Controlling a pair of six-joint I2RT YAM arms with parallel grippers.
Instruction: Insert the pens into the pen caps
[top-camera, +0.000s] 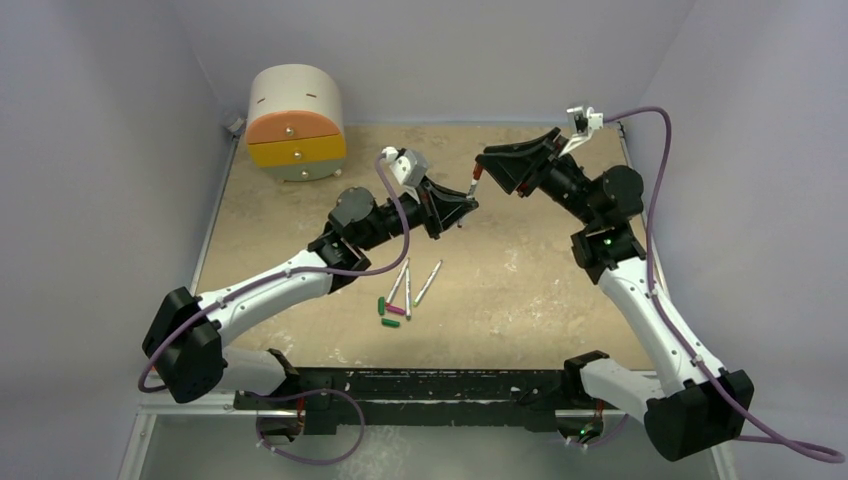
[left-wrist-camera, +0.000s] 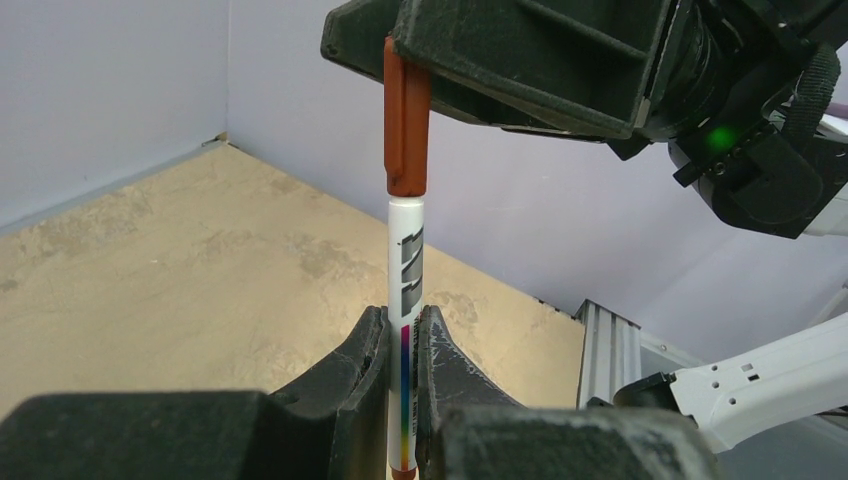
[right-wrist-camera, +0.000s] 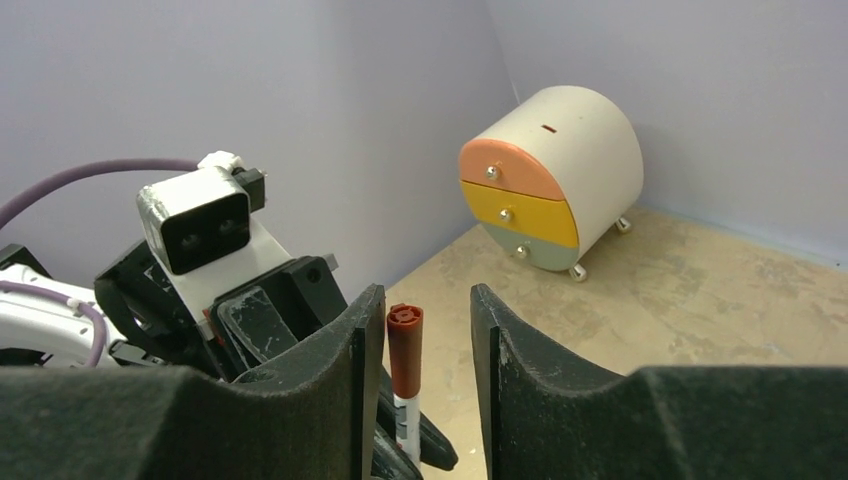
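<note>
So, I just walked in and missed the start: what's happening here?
The left gripper is shut on a pen that wears a dark red cap. The right gripper has its jaws open either side of that cap, not gripping it. Three more pens and three loose caps lie on the table.

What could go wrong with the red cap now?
The red cap may sit only loosely on the pen, so it could pop off. The right gripper stands open close around it; backing away crooked, it might snag the cap. The left gripper pinches the pen low, so a bump could tilt it.
</note>
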